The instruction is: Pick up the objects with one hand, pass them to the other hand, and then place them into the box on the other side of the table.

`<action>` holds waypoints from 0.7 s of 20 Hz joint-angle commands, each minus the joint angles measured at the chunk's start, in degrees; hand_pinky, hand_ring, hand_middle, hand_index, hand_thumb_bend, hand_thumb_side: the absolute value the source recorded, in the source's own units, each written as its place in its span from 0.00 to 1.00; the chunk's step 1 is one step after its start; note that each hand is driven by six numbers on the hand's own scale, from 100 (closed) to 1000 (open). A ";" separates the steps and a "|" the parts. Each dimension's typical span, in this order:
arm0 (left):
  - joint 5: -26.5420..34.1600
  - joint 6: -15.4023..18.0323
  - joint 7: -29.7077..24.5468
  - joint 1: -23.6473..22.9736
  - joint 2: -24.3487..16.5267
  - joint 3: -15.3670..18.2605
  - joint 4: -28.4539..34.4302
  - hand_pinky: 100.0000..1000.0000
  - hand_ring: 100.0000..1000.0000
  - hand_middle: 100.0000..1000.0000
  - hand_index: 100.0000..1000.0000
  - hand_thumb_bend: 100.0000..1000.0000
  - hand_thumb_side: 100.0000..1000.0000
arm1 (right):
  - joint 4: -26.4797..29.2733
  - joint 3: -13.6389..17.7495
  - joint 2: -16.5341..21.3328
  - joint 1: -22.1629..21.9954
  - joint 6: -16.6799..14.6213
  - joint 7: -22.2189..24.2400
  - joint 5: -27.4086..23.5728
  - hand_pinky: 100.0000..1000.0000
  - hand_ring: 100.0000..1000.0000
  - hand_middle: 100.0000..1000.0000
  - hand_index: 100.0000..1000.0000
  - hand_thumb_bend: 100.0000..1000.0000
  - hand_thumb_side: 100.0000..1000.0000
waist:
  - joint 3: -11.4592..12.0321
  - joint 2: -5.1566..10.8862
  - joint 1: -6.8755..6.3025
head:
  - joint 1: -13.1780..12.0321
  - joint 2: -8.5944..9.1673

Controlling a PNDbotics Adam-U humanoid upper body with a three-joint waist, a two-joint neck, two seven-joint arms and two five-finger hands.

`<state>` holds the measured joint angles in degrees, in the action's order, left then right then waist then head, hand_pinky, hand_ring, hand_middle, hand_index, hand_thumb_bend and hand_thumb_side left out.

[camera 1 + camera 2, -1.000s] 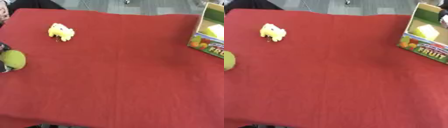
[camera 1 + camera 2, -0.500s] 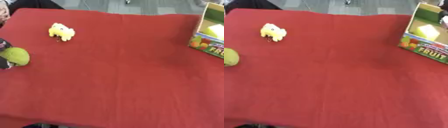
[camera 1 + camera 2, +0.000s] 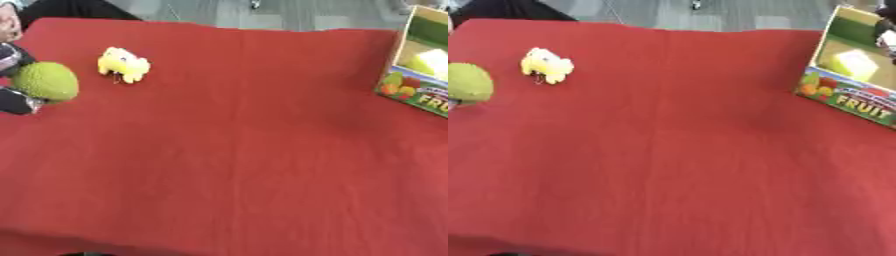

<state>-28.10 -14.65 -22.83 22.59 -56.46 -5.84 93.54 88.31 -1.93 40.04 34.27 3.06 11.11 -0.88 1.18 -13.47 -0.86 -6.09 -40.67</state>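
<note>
Left hand enters at the left edge, upper-left of the frame, only partly in view; dark fingers curl round a bumpy green fruit, above & below it. Yellow plush toy lies just to its right on the red tablecloth. Fruit box sits at the upper-right edge w/ a pale yellow-green block inside.

Green fruit and toy left, box perhaps far right
</note>
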 commanded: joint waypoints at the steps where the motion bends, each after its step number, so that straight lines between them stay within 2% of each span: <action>1: 3.32 -0.31 1.03 1.16 -2.22 0.25 3.98 0.70 0.65 0.55 0.47 0.00 0.03 | 1.58 0.26 1.93 0.99 -0.01 -0.05 -0.69 0.92 0.93 0.84 0.91 0.00 0.45 | -0.08 1.48 -0.16 | 0.93 0.57; 4: 5.16 -0.53 1.05 2.39 -1.10 -0.59 5.75 0.70 0.65 0.55 0.48 0.00 0.05 | 1.97 0.16 1.89 1.19 0.07 0.01 -1.06 0.92 0.93 0.84 0.91 0.00 0.44 | -0.22 1.56 -0.18 | 1.96 1.01; 14: 9.37 -0.41 2.10 9.59 7.65 -4.75 7.68 0.69 0.63 0.55 0.49 0.00 0.14 | 5.19 -0.49 1.79 2.16 0.23 0.47 -2.98 0.92 0.93 0.84 0.91 0.00 0.40 | -0.87 1.74 -0.04 | 4.90 2.98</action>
<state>-19.29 -15.13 -21.15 31.05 -48.43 -10.71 100.28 91.96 -2.67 40.05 35.35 3.32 11.39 -3.41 0.37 -13.12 -0.97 -1.60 -38.58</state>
